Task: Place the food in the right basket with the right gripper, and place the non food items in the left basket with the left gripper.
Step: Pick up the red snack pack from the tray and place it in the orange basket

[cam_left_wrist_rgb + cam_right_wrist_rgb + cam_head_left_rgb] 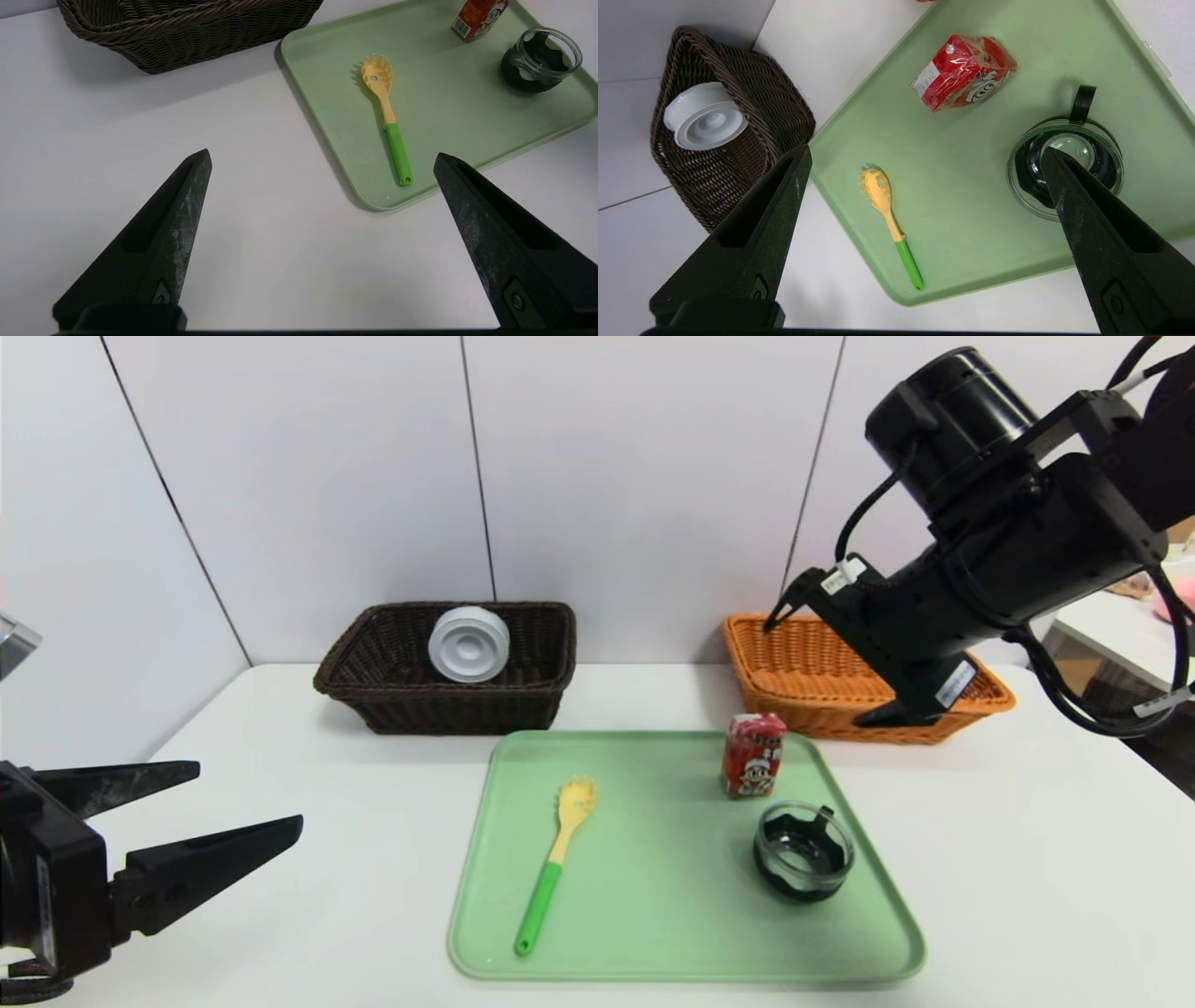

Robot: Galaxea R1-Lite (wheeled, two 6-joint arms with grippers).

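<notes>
Three things sit on the pale green plastic tray (653, 933): the small red snack packet (752, 755) far right, the clear glass cup with black trim (804, 850) just near of it, and the yellow spaghetti fork with green handle (556, 861) left. The right gripper (831, 658), jaws apart, hangs above the green tray. The white round plastic container (469, 643) lies in the dark brown wicker basket (392, 695). The left gripper (247, 798), parked near left, is spread wide.

Matte black casing is being shown on the right gripper (826, 658), with black cables, white labels and scuffed, tapering black jaws.
</notes>
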